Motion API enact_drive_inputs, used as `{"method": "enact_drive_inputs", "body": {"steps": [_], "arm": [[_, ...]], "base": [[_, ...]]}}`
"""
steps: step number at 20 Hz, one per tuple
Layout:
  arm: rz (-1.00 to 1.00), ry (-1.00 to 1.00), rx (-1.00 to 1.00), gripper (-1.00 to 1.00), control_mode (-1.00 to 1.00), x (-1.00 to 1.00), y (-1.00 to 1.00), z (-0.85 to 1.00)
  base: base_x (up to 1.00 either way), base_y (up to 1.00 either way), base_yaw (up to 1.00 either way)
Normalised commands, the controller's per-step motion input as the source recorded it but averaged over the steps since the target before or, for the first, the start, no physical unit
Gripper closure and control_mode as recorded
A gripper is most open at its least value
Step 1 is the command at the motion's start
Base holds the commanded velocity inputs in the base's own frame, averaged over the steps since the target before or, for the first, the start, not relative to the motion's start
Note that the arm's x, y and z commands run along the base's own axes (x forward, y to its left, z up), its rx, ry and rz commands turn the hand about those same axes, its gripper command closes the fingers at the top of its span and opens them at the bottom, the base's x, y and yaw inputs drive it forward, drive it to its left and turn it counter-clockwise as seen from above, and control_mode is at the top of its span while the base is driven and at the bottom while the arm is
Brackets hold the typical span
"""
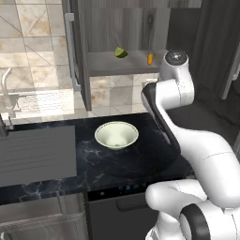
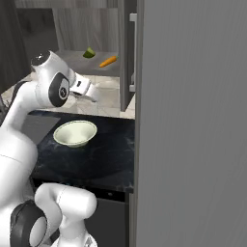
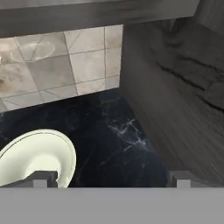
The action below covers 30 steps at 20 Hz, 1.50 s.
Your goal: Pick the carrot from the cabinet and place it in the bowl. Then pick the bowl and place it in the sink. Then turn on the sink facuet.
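Sink (image 1: 35,154) lies left of one bowl (image 1: 116,135) on the dark counter (image 1: 140,159); above the bowl, the cabinet (image 1: 124,63) shelf holds one green fruit (image 1: 121,52) and one carrot (image 1: 150,58). Gripper (image 3: 111,178) hangs above the bowl's right rim, jaws spread wide, holding nothing.

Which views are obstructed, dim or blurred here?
Right base view: a flat grey cabinet door blocks the right half; the carrot still reads clearly. Left base view: evenly lit, slightly soft. Hand view: dim, the bowl cut off at the lower left.
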Motion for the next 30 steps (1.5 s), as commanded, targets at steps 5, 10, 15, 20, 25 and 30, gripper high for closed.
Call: {"method": "enact_drive_inputs", "body": {"steps": [5, 10, 15, 20, 25, 30], "arm": [[-0.24, -0.05, 0.02, -1.00, -1.00, 0.37, 0.00, 0.66], [-0.12, 0.00, 0.09, -1.00, -1.00, 0.46, 0.00, 0.61], [-0.05, 0.07, 0.12, -1.00, -1.00, 0.69, 0.00, 0.34], [0.00, 0.13, 0.08, -1.00, -1.00, 0.86, -0.03, 0.03], [0.00, 0.06, 0.00, -1.00, -1.00, 0.83, -0.01, -0.05], [0.00, 0.00, 0.00, -1.00, -1.00, 0.64, -0.01, 0.00]], "base": [[0.00, 0.00, 0.00], [0.00, 0.00, 0.00], [0.00, 0.00, 0.00], [0.00, 0.00, 0.00], [0.00, 0.00, 0.00], [0.00, 0.00, 0.00]]}}
